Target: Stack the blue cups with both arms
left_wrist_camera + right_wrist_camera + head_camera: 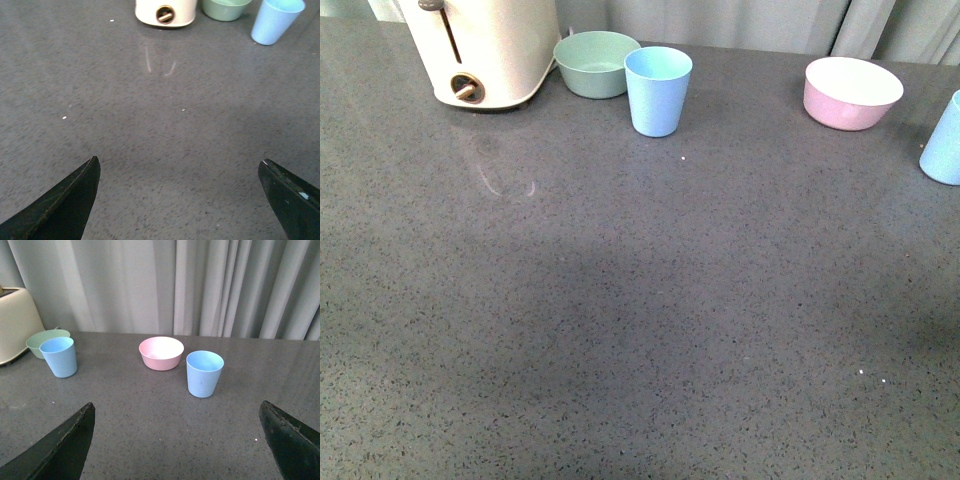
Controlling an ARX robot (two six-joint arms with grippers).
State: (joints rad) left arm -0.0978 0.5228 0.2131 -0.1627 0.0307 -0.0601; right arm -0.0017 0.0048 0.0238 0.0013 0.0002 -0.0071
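One blue cup (658, 90) stands upright at the back of the grey counter, just right of the pale green bowl; the left wrist view has the same cup (276, 21), the right wrist view too (59, 356). The other blue cup (944, 140) is cut off by the right edge of the front view and stands upright near the pink bowl in the right wrist view (204, 373). My left gripper (177, 167) is open over bare counter, far short of the first cup. My right gripper (176, 412) is open, the second cup ahead of it. Neither arm shows in the front view.
A cream appliance (485, 50) with a brass knob stands at the back left. A pale green bowl (595, 63) sits beside it, and a pink bowl (851, 92) with a white inside sits at the back right. Grey curtains (175, 285) hang behind the counter.
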